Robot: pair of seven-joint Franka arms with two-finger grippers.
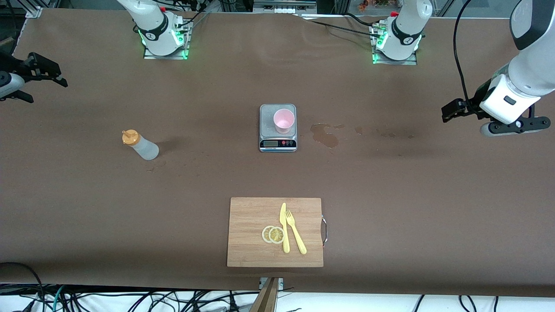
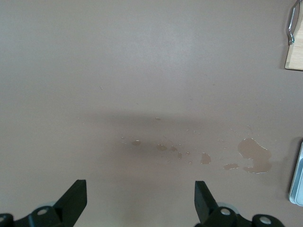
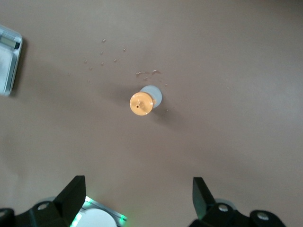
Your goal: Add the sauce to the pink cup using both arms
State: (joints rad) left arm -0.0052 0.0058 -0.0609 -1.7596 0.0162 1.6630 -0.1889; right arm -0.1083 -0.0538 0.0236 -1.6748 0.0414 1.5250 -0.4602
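The sauce [image 1: 141,145], a whitish squeeze bottle with an orange cap, stands upright on the brown table toward the right arm's end. From above it shows as an orange cap [image 3: 141,103]. The pink cup [image 1: 284,120] sits on a grey kitchen scale [image 1: 278,143] mid-table. My right gripper [image 1: 47,91] hangs open and empty over the table's edge at the right arm's end; in its wrist view [image 3: 137,182] the bottle lies well ahead of the fingers. My left gripper [image 1: 448,112] hangs open and empty over the left arm's end, above bare table [image 2: 139,187].
A brown stain [image 1: 325,135] lies beside the scale toward the left arm's end, also seen as a stain [image 2: 254,155]. A wooden cutting board [image 1: 251,234] with a yellow knife, fork and lemon slices lies nearer the front camera than the scale.
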